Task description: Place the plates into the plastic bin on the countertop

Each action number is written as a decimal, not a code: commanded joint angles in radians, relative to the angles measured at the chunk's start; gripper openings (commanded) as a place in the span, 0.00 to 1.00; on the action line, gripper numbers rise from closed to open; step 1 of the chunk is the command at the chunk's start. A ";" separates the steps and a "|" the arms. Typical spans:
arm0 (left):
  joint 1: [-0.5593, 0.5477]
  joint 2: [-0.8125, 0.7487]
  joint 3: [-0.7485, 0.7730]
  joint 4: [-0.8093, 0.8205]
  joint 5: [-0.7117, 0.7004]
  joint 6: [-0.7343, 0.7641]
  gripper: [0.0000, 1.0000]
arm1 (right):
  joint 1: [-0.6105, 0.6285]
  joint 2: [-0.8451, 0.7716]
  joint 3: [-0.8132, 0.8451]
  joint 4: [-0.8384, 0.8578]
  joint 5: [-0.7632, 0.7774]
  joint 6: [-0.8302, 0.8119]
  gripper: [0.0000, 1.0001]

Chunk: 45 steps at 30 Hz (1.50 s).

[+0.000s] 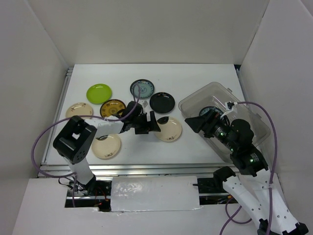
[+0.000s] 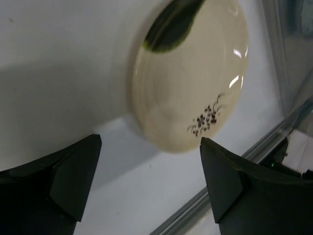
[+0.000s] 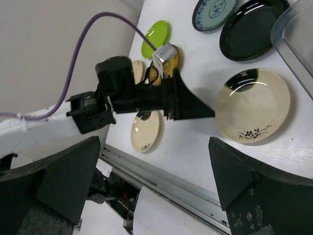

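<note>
My left gripper [image 1: 155, 122] is open and empty, low over the countertop [image 1: 195, 78], just left of a cream plate [image 1: 169, 129] with a dark patch. In the left wrist view this plate [image 2: 190, 73] lies just ahead of the open gripper [image 2: 149, 176]. My right gripper [image 1: 196, 123] is open and empty, held above the left edge of the clear plastic bin [image 1: 247, 110]. One blue-grey plate [image 1: 210, 111] lies in the bin. On the countertop lie lime green [image 1: 99, 92], blue-grey [image 1: 142, 88], black [image 1: 162, 102], mustard-brown [image 1: 112, 107] and two more cream plates [image 1: 78, 110] [image 1: 106, 146].
White panels wall the countertop on three sides. A metal rail [image 1: 146, 169] runs along the front edge. The left arm's purple cable [image 1: 49, 129] loops over the left side. The right wrist view shows the left arm [image 3: 146, 98] beside the cream plate [image 3: 252, 105].
</note>
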 commanded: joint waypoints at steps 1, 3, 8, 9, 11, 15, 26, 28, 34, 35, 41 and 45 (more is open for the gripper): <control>0.005 0.092 0.036 0.070 -0.075 -0.065 0.94 | 0.008 -0.049 -0.013 -0.035 -0.021 -0.025 1.00; -0.003 0.125 0.045 0.068 -0.121 -0.078 0.87 | 0.006 -0.068 -0.025 -0.041 -0.024 -0.025 1.00; -0.007 0.241 0.085 0.085 -0.110 -0.105 0.51 | 0.003 -0.086 -0.042 -0.044 -0.028 -0.020 1.00; -0.009 0.253 0.087 0.084 -0.116 -0.114 0.41 | 0.000 -0.089 -0.044 -0.044 -0.027 -0.022 1.00; -0.010 0.248 0.071 0.075 -0.144 -0.125 0.13 | 0.000 -0.091 -0.044 -0.049 -0.021 -0.025 1.00; -0.027 0.061 -0.017 -0.013 -0.298 -0.148 0.00 | -0.006 -0.085 -0.076 -0.035 -0.016 -0.039 1.00; -0.121 -0.571 -0.162 -0.186 -0.253 -0.042 0.00 | 0.022 0.084 -0.284 0.278 -0.122 -0.082 1.00; -0.126 -0.631 -0.162 -0.202 -0.210 -0.041 0.00 | 0.049 0.153 -0.295 0.345 -0.143 -0.080 0.99; -0.127 -0.701 -0.166 -0.205 -0.150 -0.042 0.00 | 0.114 0.280 -0.294 0.483 -0.186 -0.065 0.69; -0.123 -0.702 -0.169 -0.199 -0.130 -0.042 0.00 | 0.118 0.291 -0.298 0.503 -0.211 -0.059 0.62; -0.067 -0.716 -0.179 -0.171 -0.063 -0.050 0.04 | 0.128 0.304 -0.289 0.525 -0.201 -0.026 0.00; -0.057 -0.743 -0.133 -0.322 -0.255 -0.082 0.99 | 0.108 0.229 -0.274 0.450 -0.089 -0.002 0.00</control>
